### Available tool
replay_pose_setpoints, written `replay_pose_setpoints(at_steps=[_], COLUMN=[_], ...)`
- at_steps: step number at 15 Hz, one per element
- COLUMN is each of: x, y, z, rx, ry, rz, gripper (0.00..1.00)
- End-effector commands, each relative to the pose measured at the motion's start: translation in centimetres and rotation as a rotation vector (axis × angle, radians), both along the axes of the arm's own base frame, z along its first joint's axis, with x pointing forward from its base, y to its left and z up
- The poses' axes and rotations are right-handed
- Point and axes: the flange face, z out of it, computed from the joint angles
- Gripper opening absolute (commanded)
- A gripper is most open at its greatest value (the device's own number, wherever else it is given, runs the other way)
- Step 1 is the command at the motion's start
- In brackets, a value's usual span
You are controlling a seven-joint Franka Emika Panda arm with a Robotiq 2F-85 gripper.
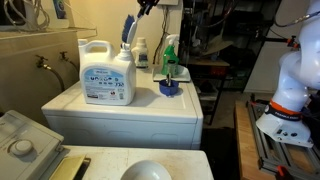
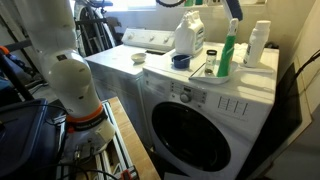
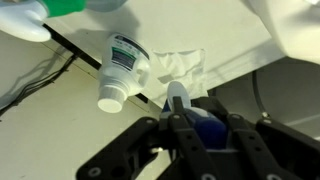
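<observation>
Washer-top counter [image 1: 62,106] carries the jug [image 1: 107,75]; above it, a little aside, my tool [image 3: 198,118] pinches a blue item [image 3: 208,132], held high, I judge, to clear the white bottle [image 3: 125,65] and spray [image 1: 170,60] beside the jug

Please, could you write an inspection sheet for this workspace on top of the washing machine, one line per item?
Surface: washing machine top, white, flat, partly occupied.
Job's things: blue item, held raised above the bottles; its kind is unclear.
Clutter: detergent jug, green spray bottle, small white bottle, blue bowl, white cloth.
Grippers: end effector shut on the blue item.
Cables: dark cable behind the machine.
Surroundings: second machine, robot base.
</observation>
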Motion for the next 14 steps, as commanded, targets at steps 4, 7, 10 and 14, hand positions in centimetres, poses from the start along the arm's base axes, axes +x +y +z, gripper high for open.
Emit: replay_pose_setpoints(at_steps=[4, 7, 10, 14], x=[-1.8, -1.8, -1.8, -1.6], y=[-1.7, 0.2, 1.8, 3.0], z=[0.6, -0.4, -1.6, -2.3], rx=[-0.220, -0.372, -0.471, -0.452], ry=[0.244, 0.238, 0.300, 0.311], rz=[0.037, 0.068, 0.154, 0.206], gripper=[0.09, 0.09, 0.09, 0.30])
